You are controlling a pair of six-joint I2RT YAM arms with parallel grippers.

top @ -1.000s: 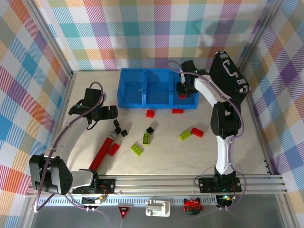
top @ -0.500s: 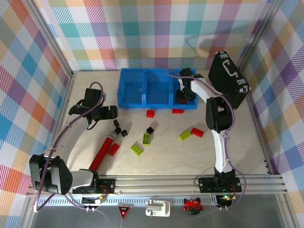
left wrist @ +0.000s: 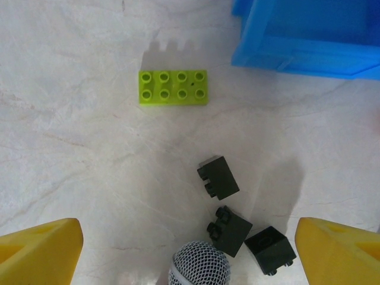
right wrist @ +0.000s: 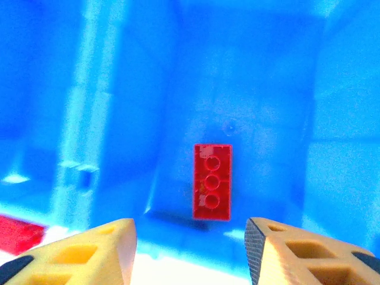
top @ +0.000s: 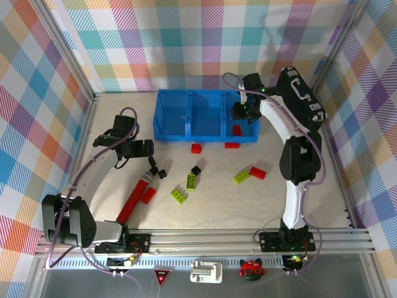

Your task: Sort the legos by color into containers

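While the left gripper [top: 146,149] hangs low over the table [top: 93,133] on the left side, its yellow fingers [left wrist: 38,255] stand wide apart and hold nothing. In its wrist view three black legos [left wrist: 218,177] lie close together below it, just beside the mesh tip [left wrist: 199,266] of a long red cylinder [top: 132,200], and a lime green brick [left wrist: 173,87] lies farther off, near a corner of the blue containers [top: 205,137]. From above, a small red lego [top: 149,195] lies just beside the cylinder. Toward the middle, two lime legos [top: 180,195] and a single black lego [top: 196,169] lie loose on the table, and two red legos [top: 196,148] lie just before the front lip of the bins. Farther right, a lime piece [top: 242,177] and a red piece [top: 257,172] lie just beside each other. The right gripper [right wrist: 190,240] hangs over the right bin [right wrist: 285,89], its fingers moderately apart with nothing between them, and a red brick [right wrist: 212,181] lies flat on the floor of that bin. A black case [top: 301,102] stands at the far right, near the bins.
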